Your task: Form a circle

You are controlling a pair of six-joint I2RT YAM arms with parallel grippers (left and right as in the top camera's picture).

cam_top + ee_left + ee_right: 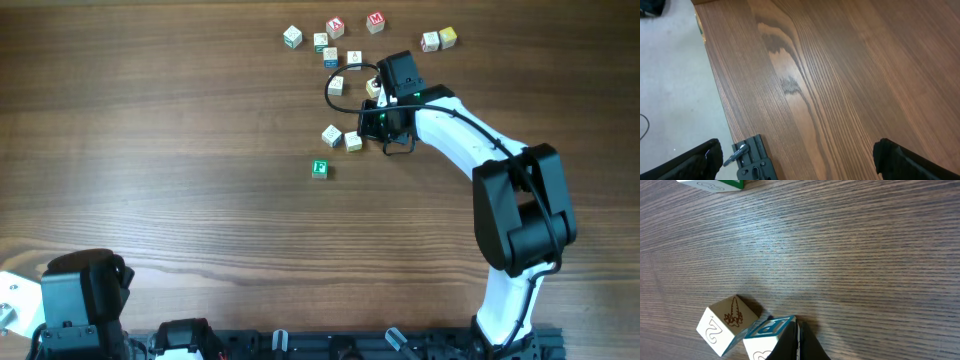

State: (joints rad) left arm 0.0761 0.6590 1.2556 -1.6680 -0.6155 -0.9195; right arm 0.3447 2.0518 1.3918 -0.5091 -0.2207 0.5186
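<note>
On the grained table (865,255), the right gripper (796,342), closed tight on nothing, touches a pale wooden cube (765,330) lettered blue.

The counter (180,200) is brown wood with a strong dark grain and a faint satin sheen, the cubes (727,325) are smooth pale wood with printed faces, the green-faced cube (320,169) looks painted, and the right arm (455,128) has a glossy white plastic shell over matt black joints
</note>
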